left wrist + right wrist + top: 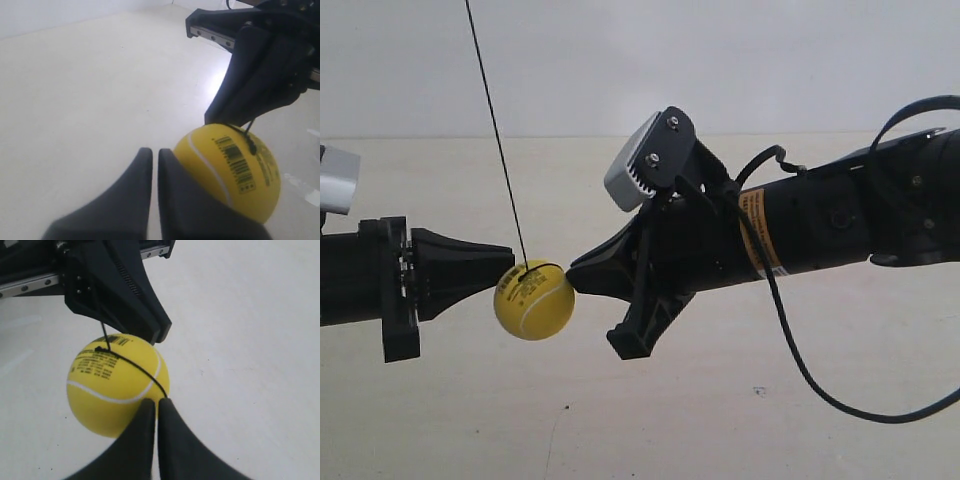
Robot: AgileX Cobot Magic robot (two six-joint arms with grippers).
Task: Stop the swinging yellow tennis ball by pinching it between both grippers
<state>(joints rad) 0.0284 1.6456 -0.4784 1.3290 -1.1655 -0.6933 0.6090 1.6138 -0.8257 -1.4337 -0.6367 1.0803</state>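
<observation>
The yellow tennis ball (533, 302) hangs on a thin dark string (495, 130) above the pale table. Two black cone-shaped grippers meet it from opposite sides. The tip of the arm at the exterior view's left (508, 265) touches its upper left. The tip of the arm at the exterior view's right (572, 272) touches its upper right. In the left wrist view my left gripper (151, 151) is shut, the ball (235, 175) against one finger's side. In the right wrist view my right gripper (156, 401) is shut, its tip against the ball (115, 385).
A grey-white camera block (632, 160) sits atop the arm at the exterior view's right, and a black cable (800, 360) loops down from it toward the beige table (650, 420). A white wall (720, 60) stands behind.
</observation>
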